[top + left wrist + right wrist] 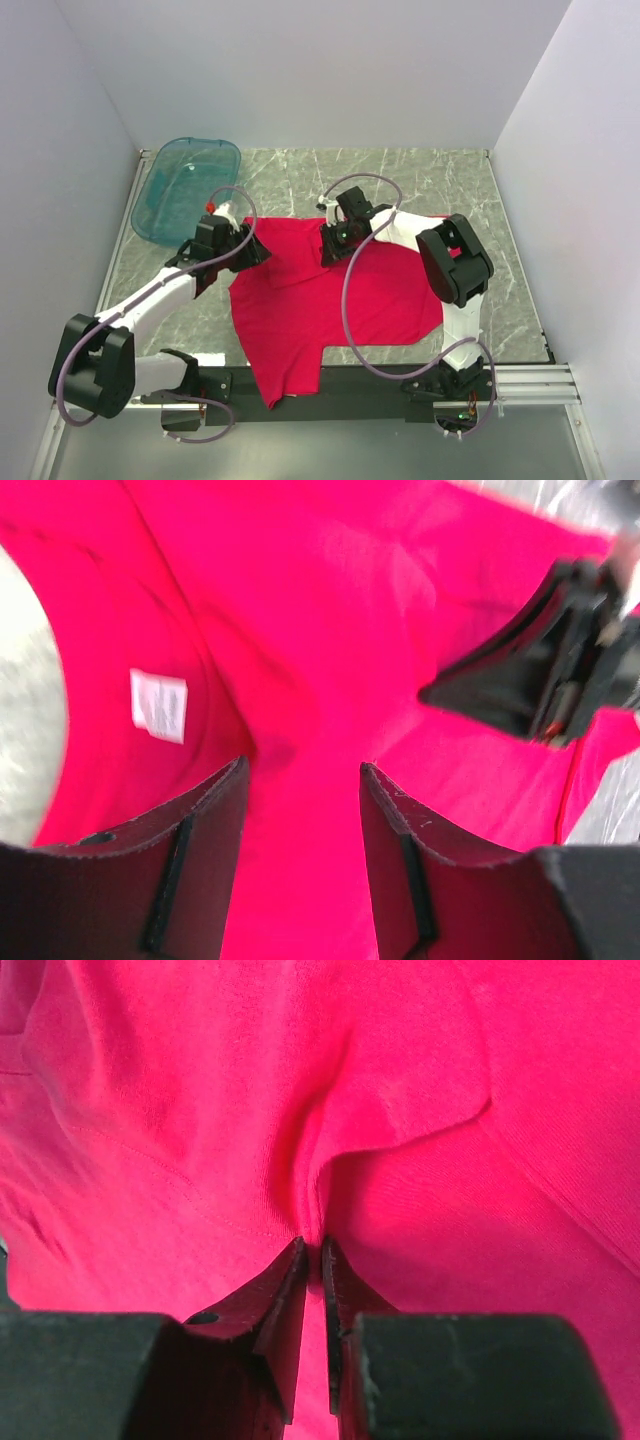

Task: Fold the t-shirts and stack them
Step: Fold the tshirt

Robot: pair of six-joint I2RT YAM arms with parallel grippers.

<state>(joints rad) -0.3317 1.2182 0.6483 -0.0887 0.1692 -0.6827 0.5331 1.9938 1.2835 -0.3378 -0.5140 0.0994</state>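
Left gripper (302, 780) hangs with jaws half open and empty just over the red shirt (330, 300), which lies spread on the table (430, 180) with one end over the near edge, while the right gripper (311, 1250) pinches a fold of it.

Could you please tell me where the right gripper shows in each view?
Top external: the right gripper sits mid-picture, at the far side of the red t-shirt.
Left wrist: the gripper is the black shape at right.
Right wrist: the gripper, bottom centre, pinching a fold.
Shared landmark: the red t-shirt beneath it.
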